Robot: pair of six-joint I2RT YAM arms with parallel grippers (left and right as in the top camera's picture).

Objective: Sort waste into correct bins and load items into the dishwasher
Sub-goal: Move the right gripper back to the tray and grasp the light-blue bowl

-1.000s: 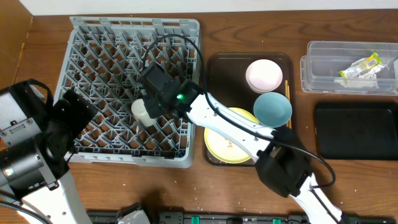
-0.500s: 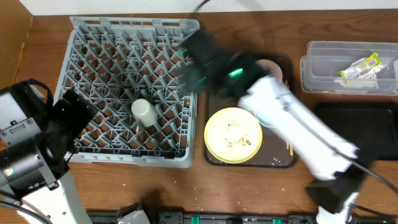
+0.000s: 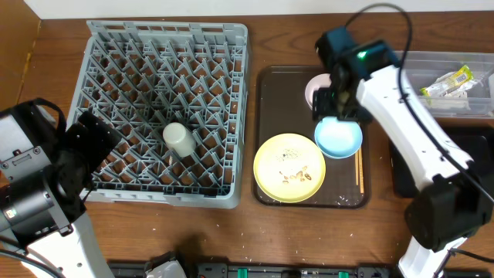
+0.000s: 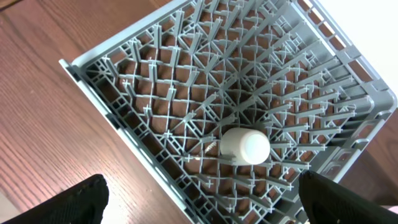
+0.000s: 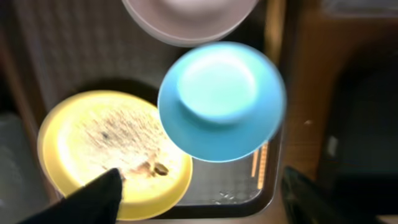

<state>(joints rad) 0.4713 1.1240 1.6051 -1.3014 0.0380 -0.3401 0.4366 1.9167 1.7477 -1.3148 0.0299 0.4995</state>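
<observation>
Brown wooden table (image 3: 255, 232) carries everything. Biggest item is the square grey plastic dish rack (image 3: 116, 69) w/ peg lattice, on the table's left half. Just beside it on the right sits a dark brown rectangular serving tray (image 3: 274, 100). Far right: clear rectangular plastic tub (image 3: 463, 60) at the back, w/ a shallow black rectangular bin (image 3: 482, 150) in front of it, partly hidden by the right arm.

Left gripper (image 4: 208, 208) hangs at the rack's left edge. Its fingers (image 4: 74, 199) are spread wide w/ nothing btwn them. Right gripper (image 5: 202, 199) hovers above the tray, over the bowls, fingers (image 5: 93, 196) also wide apart & empty. That wrist view is blurred.

On the tray, a round yellow plate (image 3: 289, 167) sits front-left. A round light blue bowl (image 3: 338, 137) is right-rear of it, and its rim overlaps the plate's edge in the wrist view. A round pink bowl (image 5: 189, 18) sits behind the blue one, part-covered by the arm in the overhead view.

Small pale cup (image 3: 178, 137) sits tilted among the rack pegs, a bit front of ctr.

Green-yellow snack wrapper (image 3: 449, 83) lies inside the clear tub. Thin wooden chopsticks (image 3: 358, 166) lie along the tray's right edge, in front of the blue bowl. Brownish food scraps (image 3: 297, 176) are scattered on the yellow plate.
</observation>
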